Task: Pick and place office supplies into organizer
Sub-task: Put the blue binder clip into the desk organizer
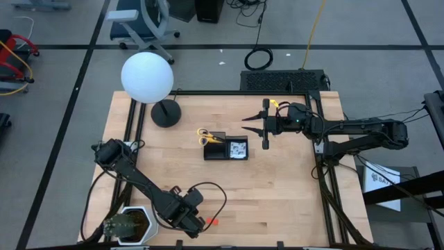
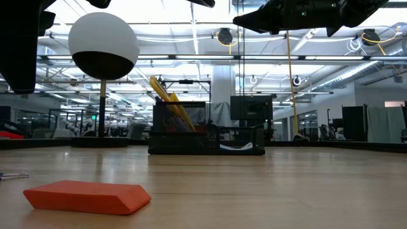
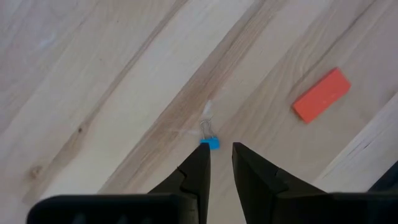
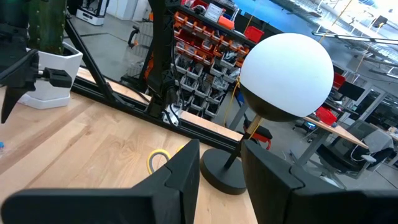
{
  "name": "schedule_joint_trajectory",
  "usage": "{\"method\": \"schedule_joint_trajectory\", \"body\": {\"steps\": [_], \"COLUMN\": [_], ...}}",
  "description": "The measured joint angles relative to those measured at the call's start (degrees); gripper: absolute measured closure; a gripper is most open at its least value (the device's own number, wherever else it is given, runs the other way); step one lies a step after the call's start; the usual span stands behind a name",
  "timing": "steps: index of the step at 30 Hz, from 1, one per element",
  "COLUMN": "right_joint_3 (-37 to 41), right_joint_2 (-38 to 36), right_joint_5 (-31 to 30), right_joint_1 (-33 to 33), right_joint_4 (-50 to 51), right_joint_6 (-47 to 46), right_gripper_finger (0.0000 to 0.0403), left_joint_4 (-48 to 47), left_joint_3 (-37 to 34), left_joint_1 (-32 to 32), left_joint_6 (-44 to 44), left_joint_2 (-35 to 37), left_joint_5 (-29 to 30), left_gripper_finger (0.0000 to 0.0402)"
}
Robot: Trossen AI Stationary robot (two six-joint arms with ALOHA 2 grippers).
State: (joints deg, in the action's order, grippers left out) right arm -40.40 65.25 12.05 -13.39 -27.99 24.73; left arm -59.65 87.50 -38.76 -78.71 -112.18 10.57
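The left gripper hung low over the near edge of the pale wooden table, its 2 dark fingers slightly parted and holding nothing; a small blue-tipped metal clip lay just beyond the fingertips, its long axis roughly in line with the fingers; the flat red rectangular eraser lay off to 1 side, apart from the jaws; the left arm was clearly the nearer. The black mesh organizer stood mid-table, holding the yellow-handled scissors upright in 1 compartment. The right gripper hovered beside it, fingers parted and empty.
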Motion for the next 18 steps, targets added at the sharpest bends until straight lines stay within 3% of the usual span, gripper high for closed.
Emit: {"method": "schedule_joint_trajectory", "body": {"steps": [18], "right_joint_3": [0.0], "right_joint_2": [0.0], "right_joint_5": [0.0], "right_joint_1": [0.0], "right_joint_4": [0.0], "right_joint_6": [0.0], "right_gripper_finger": [0.0293], "left_joint_4": [1.0], "left_joint_3": [0.0], "left_joint_1": [1.0], "left_joint_6": [-2.8], "left_joint_2": [0.0], "left_joint_5": [1.8], "left_gripper_finger": [0.0330]}}
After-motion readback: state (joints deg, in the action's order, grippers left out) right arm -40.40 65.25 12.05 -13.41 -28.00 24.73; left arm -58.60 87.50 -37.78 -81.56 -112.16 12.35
